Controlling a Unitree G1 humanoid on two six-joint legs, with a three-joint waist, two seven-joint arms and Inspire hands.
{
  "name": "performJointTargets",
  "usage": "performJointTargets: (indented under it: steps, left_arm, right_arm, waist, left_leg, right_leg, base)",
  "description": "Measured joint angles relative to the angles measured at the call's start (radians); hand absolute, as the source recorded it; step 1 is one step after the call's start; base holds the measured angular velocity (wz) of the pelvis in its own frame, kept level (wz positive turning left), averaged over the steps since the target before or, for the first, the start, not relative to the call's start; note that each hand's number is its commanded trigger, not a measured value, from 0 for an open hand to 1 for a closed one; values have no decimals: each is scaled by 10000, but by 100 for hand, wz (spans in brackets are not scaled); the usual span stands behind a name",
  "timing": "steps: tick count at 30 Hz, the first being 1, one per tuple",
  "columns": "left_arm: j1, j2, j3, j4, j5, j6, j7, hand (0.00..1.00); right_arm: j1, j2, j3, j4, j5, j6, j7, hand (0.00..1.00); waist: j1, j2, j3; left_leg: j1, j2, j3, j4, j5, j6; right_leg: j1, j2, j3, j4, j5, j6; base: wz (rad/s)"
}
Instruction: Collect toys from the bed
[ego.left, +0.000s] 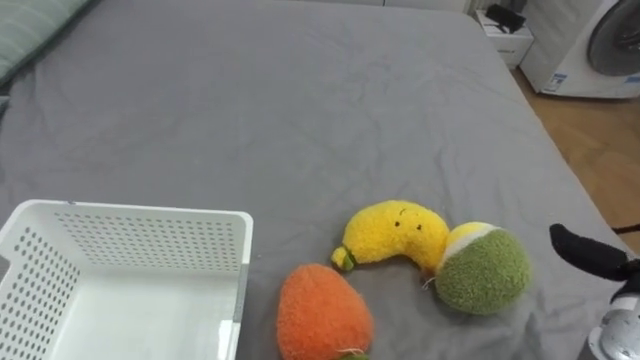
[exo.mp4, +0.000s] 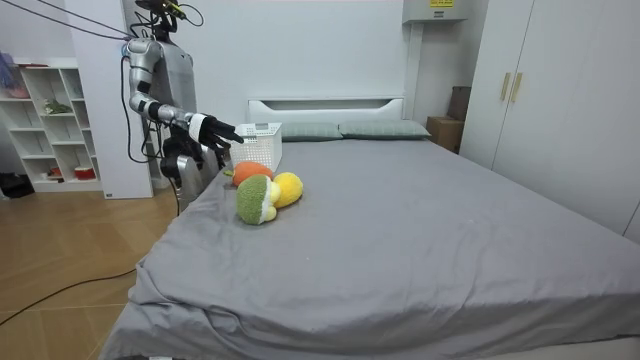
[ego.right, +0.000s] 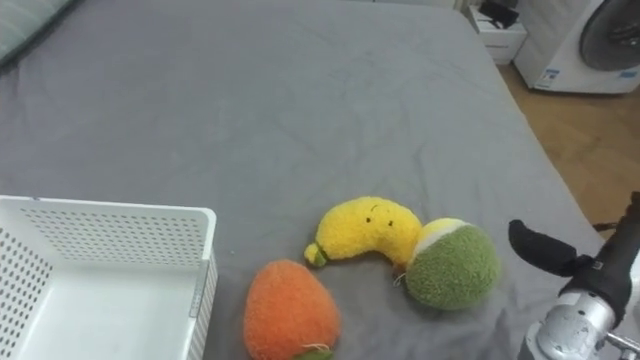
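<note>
Left eye view: plush toys (ego.left: 395, 232) lie beside white basket (ego.left: 140, 238) on bed (ego.left: 300, 100)

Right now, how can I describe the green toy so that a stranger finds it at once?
On the grey bed, near the edge, three plush toys lie right of the white basket. The green toy is the rightmost, touching the yellow toy; it alone is round and green with a pale cap, unlike the orange toy.

Orange toy (ego.left: 322, 315) and white basket (ego.left: 130, 211), clipped at the lower edge
</note>
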Motion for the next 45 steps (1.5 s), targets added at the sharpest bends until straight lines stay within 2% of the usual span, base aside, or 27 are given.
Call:
performJointTargets:
  steps: [2,7,16,24,31,35,45]
  left_arm:
    - [34,-4,-66,3,-1,-27,0,0]
    - [57,-9,-216,16,7,-35,0,0]
    - [126,-9,-429,-67,23,-7,13,0]
    - [255,-13,-610,-153,17,17,-78,0]
    - [306,13,-557,-249,27,271,-361,0]
    - [435,-4,-361,-644,27,398,-516,0]
    - [458,-3,-289,-613,24,412,-578,0]
  right_arm:
    - [0,4,200,-6,-19,-54,59,0]
    - [-3,9,561,-6,-445,-57,419,0]
    - [-55,-3,1099,85,-765,-56,1108,0]
    - [-129,-18,1313,1074,-832,-49,1933,0]
    - [-165,-230,1252,1898,-885,99,2035,0]
    - [-411,-305,1244,2743,-1567,174,2027,0]
    - [-712,-311,1239,3684,-1641,168,1735,0]
  waist:
    - [5,-15,-16]
    - [17,-8,17]
    - [268,-84,44]
    - [288,-49,59]
    - [397,86,34]
    - [508,57,16]
    - [524,-56,7]
  left_leg:
    - [10,-1,-10,0,0,0]
    - [35,-8,-133,15,2,2]
    - [14,-13,-248,88,2,1]
    - [17,-23,-342,165,-1,6]
    - [-16,-68,-494,173,11,22]
    - [-49,-83,-573,215,17,28]
    - [-168,-106,-801,337,27,39]
  right_leg:
    - [22,-1,-12,-1,0,0]
    - [120,-27,-180,-13,0,1]
    - [192,-52,-334,-33,0,1]
    - [275,-120,-480,-18,-1,4]
    - [287,-138,-596,-35,-4,8]
    - [310,-147,-690,-50,-7,13]
    - [335,-172,-864,-45,-10,15]
  base:
    - [2]
    - [9]
    - [4]
    - [4]
    - [3]
    - [7]
    - [5]
